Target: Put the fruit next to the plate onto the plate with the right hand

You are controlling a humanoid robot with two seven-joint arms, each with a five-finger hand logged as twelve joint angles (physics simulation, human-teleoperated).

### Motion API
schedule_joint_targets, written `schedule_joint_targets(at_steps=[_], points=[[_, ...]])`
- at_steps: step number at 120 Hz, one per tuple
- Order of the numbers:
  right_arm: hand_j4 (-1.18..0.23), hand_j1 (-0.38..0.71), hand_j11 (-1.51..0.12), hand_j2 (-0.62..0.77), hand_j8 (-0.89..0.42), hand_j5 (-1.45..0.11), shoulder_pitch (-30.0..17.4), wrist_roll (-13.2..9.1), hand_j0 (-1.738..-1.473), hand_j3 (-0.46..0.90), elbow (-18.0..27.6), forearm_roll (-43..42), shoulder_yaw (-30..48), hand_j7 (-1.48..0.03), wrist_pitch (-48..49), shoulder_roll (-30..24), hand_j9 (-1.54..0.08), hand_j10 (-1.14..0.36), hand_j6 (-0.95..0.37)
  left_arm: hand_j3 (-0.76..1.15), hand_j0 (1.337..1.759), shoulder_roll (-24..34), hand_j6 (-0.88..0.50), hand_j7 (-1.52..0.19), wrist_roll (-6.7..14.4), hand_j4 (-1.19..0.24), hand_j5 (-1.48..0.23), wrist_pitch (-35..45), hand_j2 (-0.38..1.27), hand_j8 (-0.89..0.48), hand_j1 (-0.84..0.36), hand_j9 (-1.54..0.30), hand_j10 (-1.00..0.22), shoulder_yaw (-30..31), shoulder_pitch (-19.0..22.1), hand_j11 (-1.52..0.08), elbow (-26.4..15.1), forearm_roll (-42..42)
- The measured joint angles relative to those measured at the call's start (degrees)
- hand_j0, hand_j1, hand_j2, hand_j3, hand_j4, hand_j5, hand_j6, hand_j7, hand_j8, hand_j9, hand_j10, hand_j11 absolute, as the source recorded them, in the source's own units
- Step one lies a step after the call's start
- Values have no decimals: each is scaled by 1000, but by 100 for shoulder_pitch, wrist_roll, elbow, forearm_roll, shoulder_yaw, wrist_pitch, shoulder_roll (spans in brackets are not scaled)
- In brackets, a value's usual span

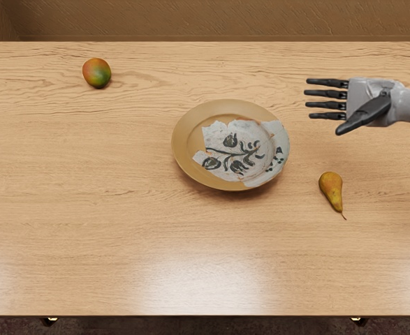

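Right hand (pixel 353 103) splayed; pear (pixel 331 188) beside plate (pixel 186 137)

Wooden table (pixel 121 230). Plate (pixel 185 136) at centre, nothing on it. Pear (pixel 331 188) lies near its right side. Mango (pixel 96 72) far left. Right hand (pixel 344 105) hovers farther back than pear, fingers spread.

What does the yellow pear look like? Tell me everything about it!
The pear is golden yellow with a browner, orange tint along one side, and its skin looks smooth. It lies on its side on the wooden table, fat end toward the far edge, narrow end and thin stem pointing toward the near right. It sits to the right of the plate, not touching it. Only the table touches it; the open right hand hovers farther back, apart.
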Motion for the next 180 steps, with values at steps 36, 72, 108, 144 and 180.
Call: schedule_joint_targets(at_steps=[36,72,108,144,180], points=[[0,-349,0,0,2,0,355,-1250,-1658,0,1167,-1082,212,0,-912,-240,0,1,2,0,1658,0,-21,-27,0,-21,-27,0,5,-21,325,-27,-21,0,0,-27,0,-1],[-1,-349,0,0,-1,0,463,-1453,-1658,0,3093,-2810,336,0,-3178,-841,0,-1,-1,0,1658,0,-21,-27,0,-21,-27,0,4,-21,325,-27,-21,0,0,-27,0,-1],[-3,-349,0,0,-3,0,268,-1464,-1658,0,3973,-4195,-184,0,-4496,-913,0,-3,-4,0,1658,0,-21,-27,0,-21,-27,0,4,-21,325,-27,-21,0,0,-27,0,-2],[-4,-349,0,1,-4,-1,-135,-1465,-1658,0,4137,-5302,-618,0,-5712,-451,0,-3,-5,0,1658,0,-21,-27,0,-21,-27,0,4,-21,325,-27,-21,0,0,-27,0,-1],[-45,-300,-54,-6,-45,-55,-205,-1465,-1658,0,4147,-5784,-944,-54,-6619,-68,-54,-44,-46,0,1658,0,-21,-27,0,-21,-27,-1,4,-21,325,-27,-21,0,0,-27,0,-1]])
